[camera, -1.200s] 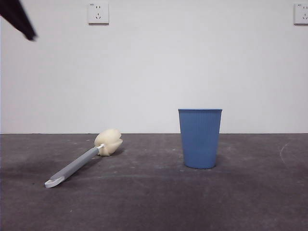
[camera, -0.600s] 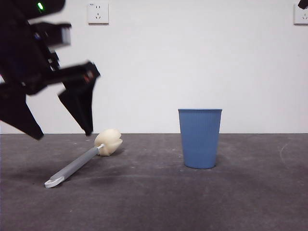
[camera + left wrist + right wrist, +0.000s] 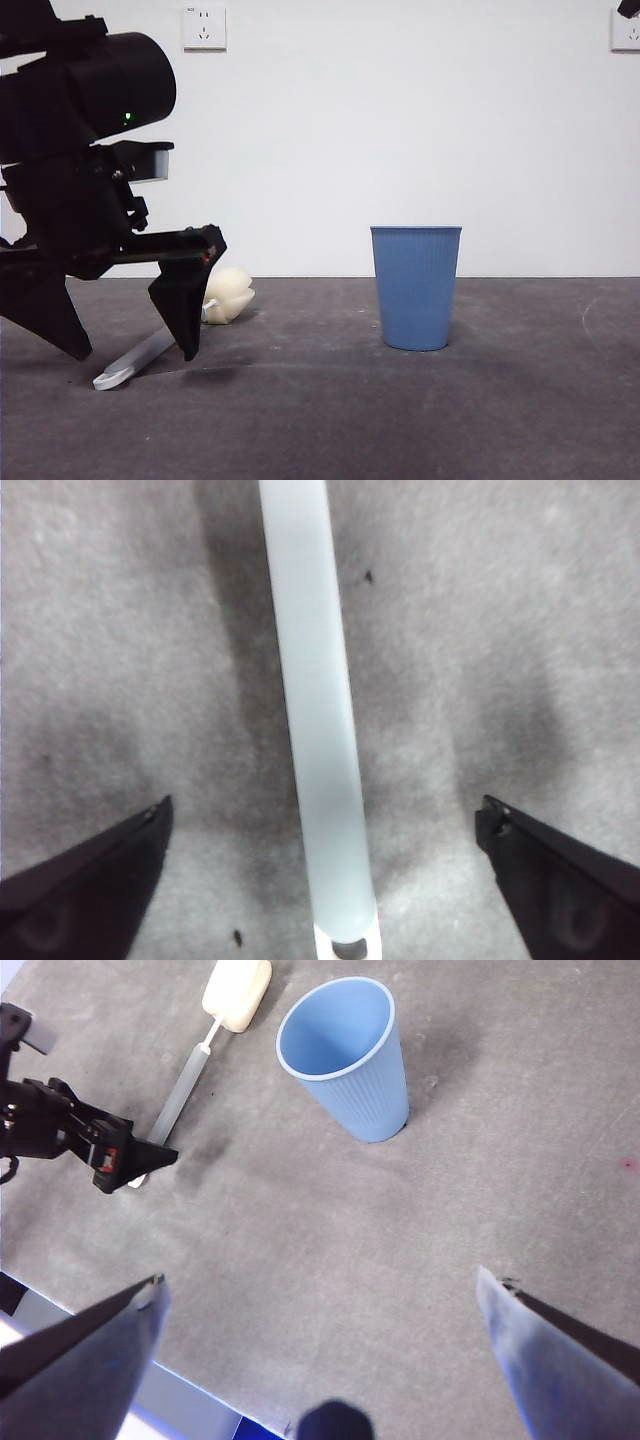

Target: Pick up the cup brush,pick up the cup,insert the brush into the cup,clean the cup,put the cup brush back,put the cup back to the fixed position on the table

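The cup brush [image 3: 150, 352] lies flat on the table [image 3: 500, 420] at the left, its cream sponge head [image 3: 228, 292] toward the wall. My left gripper [image 3: 133, 356] is down over the grey handle [image 3: 315, 730], open, one jaw on each side and neither touching it. The blue ribbed cup [image 3: 415, 287] stands upright to the right of the brush, untouched. The right wrist view looks down from high up on the cup [image 3: 345, 1055], the brush [image 3: 185, 1085] and the left gripper [image 3: 110, 1155]. My right gripper [image 3: 320, 1290] is open and holds nothing.
A white wall with two power sockets [image 3: 204, 27] stands behind the table. The right arm shows only as a black tip [image 3: 630, 8] at the top right corner. The table's near edge [image 3: 120, 1360] shows in the right wrist view.
The left arm came down from the top left corner until its open jaws straddle the brush handle near the table. Brush and cup have not moved.
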{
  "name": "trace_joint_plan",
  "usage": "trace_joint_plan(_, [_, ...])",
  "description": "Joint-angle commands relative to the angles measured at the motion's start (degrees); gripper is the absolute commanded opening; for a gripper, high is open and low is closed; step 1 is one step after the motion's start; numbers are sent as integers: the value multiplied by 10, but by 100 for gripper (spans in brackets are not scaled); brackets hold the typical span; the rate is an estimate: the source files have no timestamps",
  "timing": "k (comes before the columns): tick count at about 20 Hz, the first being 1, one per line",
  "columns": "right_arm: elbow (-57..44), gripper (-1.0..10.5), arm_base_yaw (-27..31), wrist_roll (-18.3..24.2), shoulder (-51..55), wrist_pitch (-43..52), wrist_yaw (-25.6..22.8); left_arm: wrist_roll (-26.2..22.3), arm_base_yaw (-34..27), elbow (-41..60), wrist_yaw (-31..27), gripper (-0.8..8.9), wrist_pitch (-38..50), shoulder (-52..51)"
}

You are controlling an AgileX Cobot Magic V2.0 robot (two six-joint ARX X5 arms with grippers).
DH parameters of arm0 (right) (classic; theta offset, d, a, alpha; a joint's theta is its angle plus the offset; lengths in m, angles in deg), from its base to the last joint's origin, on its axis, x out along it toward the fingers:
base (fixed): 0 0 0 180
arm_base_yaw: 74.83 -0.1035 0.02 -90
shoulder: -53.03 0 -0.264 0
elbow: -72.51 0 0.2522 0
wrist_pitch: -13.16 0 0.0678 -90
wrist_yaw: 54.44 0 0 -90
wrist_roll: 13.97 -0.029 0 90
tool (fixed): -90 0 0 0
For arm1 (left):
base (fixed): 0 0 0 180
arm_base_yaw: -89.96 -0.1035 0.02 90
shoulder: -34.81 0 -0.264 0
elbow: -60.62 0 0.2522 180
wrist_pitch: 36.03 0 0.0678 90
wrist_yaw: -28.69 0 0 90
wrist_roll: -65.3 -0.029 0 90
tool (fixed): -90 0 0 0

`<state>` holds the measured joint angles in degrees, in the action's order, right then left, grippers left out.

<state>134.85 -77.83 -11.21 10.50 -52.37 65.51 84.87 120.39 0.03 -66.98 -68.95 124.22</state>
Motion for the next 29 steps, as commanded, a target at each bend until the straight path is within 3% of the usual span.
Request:
trace_joint_plan(1, [1,536,-2,-4,0,3,-3,9,4,-1,-2,347,5,5])
trace_joint_plan(5, [1,536,-2,-4,0,3,-3,14,6,-1,1,215,4,5])
trace_joint_plan(16, [1,536,-2,-10,0,3,-3,34,11,-1,14,214,-6,15])
trace_joint_plan(19, [1,536,-2,-11,0,3,-3,34,11,-1,13,81,-9,15])
trace_joint_plan(23, [1,536,-2,-13,0,3,-3,53,11,-1,13,-9,-6,15])
trace_joint_plan(29, [1,536,-2,-32,0,2,-2,53,11,-1,14,-9,-7,9])
